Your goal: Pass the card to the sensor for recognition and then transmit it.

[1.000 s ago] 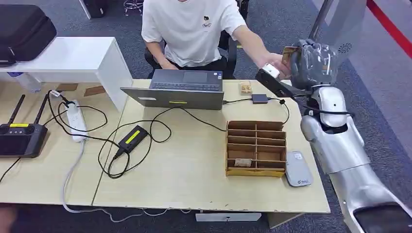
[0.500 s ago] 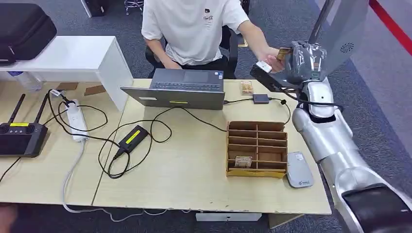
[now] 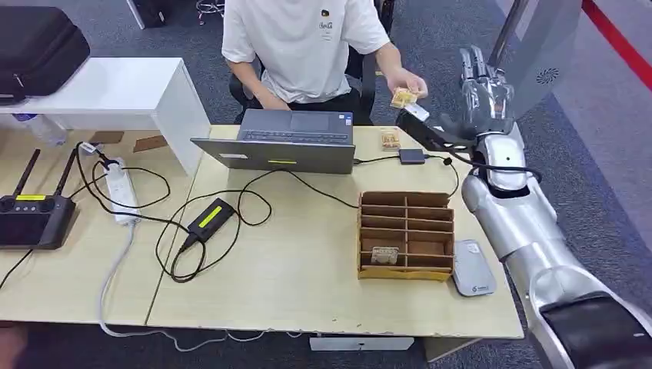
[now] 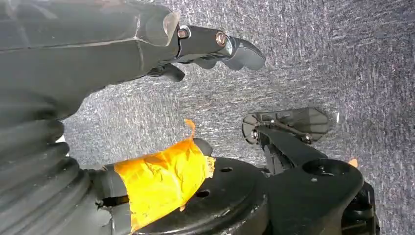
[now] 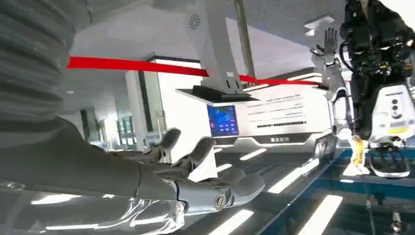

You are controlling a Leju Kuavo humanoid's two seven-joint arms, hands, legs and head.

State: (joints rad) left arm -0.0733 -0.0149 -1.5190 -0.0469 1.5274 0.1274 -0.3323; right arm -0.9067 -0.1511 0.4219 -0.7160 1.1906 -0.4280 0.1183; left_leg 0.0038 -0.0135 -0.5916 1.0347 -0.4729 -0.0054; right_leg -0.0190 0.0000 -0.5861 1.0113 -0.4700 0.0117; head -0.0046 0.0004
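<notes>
Right hand (image 3: 483,96), grey and many-fingered, stands raised beyond the far right corner of the pale wooden table (image 3: 307,269), fingers spread upward and holding nothing. Head view: the small tan card (image 3: 403,98) is pinched in the seated person's hand (image 3: 407,83), just beside the robot's hand but apart from it, so handover looks complete. A grey flat card sensor (image 3: 471,267) lies at the near right table edge, beside the brown cardboard divided tray (image 3: 406,233), which has one more card in a near compartment. Left wrist view: left hand (image 4: 205,46) hangs over grey carpet, dark fingers loosely extended and apart, nothing in them. Right wrist view: right hand's fingers are stretched out and separated against a bright hall background, palm empty. Risk, as judged: on lowering the raised arm, the forearm could sweep the black cable or small dark hub (image 3: 411,156) near the open grey laptop (image 3: 288,142), or clip the person's arm, which is close. Elbow is bent, forearm nearer level, tilted slightly up.
</notes>
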